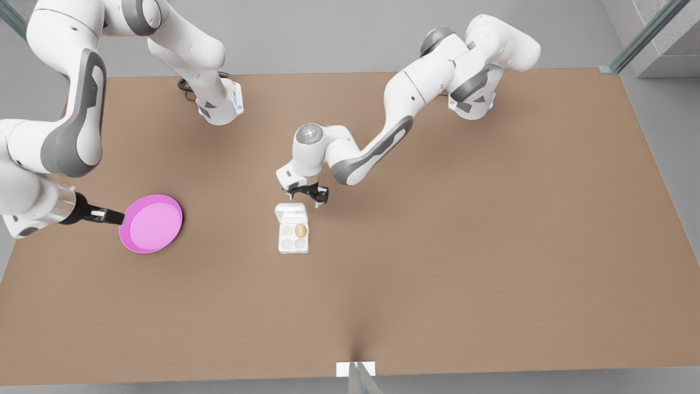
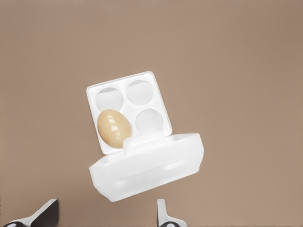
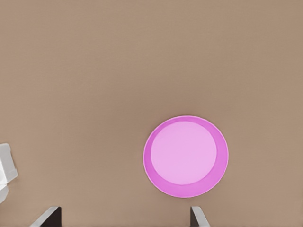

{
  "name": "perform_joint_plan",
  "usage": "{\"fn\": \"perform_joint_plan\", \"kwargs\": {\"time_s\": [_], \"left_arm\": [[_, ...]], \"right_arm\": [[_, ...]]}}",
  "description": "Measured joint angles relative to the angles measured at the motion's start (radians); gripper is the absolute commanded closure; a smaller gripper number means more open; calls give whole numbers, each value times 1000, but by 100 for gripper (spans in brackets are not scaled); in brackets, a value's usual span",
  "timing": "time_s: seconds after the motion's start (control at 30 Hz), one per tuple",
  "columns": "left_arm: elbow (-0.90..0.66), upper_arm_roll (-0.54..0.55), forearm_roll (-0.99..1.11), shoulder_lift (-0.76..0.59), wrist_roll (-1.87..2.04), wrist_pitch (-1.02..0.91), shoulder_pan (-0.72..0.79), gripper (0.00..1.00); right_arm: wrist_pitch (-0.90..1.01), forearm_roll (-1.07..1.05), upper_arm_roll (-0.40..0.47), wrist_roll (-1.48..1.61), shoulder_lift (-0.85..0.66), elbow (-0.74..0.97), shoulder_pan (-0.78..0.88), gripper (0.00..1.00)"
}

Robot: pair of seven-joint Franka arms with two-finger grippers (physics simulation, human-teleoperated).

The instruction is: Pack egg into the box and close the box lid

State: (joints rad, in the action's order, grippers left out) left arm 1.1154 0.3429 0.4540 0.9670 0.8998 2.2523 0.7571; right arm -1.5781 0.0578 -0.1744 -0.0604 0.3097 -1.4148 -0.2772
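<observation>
One egg (image 1: 300, 230) packed in the box (image 1: 293, 236), upper-right cup in the front view, box lid (image 1: 291, 213) not yet shut

Left gripper (image 1: 310, 196) poised spread just above the raised lid, likely to push it down; right gripper (image 1: 112, 216) wide apart beside the pink dish (image 1: 151, 223), waiting at frame left. Fingertips cropped in both wrist views; lid hinge hidden

Left end effector (image 1: 309, 195) hangs low, fingers spread; right end effector (image 1: 112, 216) waits, fingers spread
</observation>
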Motion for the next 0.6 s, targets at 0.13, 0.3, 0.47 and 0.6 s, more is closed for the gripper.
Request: {"fn": "perform_joint_plan", "kwargs": {"time_s": [0.13, 0.3, 0.47, 0.6], "left_arm": [[-13, -43, 6, 17, 67, 29, 18, 0], [-61, -56, 8, 15, 125, 45, -7, 0], [-70, -57, 8, 35, 156, 56, -52, 0], [-70, -54, 5, 35, 169, 63, -74, 0]], "right_arm": [[-16, 5, -2, 27, 7, -3, 16, 0], [-9, -26, -13, 42, -115, -54, 23, 0], [-22, -33, -13, 53, -83, -36, 18, 0], [-69, -30, -15, 50, -47, -31, 139, 0]]}}
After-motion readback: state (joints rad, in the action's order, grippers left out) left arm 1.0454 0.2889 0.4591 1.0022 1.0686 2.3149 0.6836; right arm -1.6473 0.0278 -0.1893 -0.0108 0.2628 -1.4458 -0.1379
